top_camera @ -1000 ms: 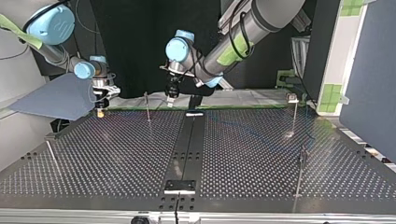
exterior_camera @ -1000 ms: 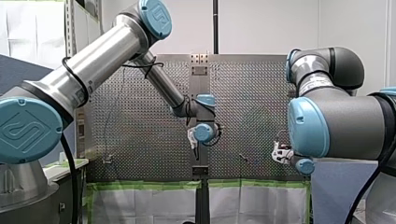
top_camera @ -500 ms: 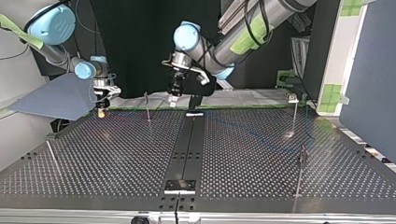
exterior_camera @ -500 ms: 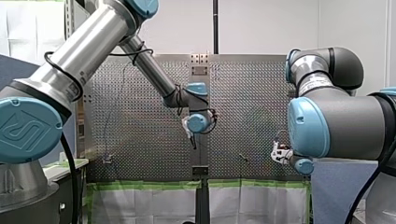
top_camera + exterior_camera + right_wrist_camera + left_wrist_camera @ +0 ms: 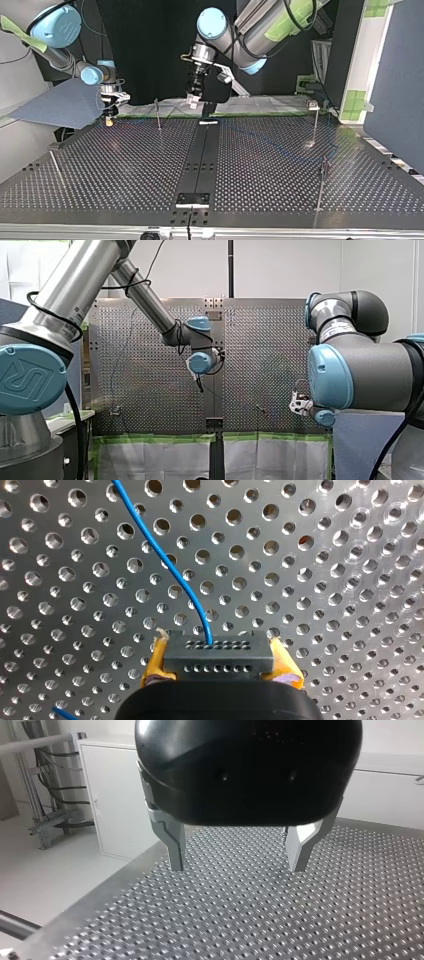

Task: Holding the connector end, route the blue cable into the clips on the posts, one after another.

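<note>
The connector (image 5: 218, 656) sits in my right gripper (image 5: 219, 663); the cable (image 5: 170, 566) runs ahead over the table (image 5: 330, 580).

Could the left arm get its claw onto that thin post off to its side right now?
No, not from where it is. My left gripper hangs open and empty above the table, and in the top view the post stands well off to the side with a wide gap between them.

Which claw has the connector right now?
My right claw: its yellow pads clamp the dark connector with the blue cable; my left claw is open, empty.
</note>
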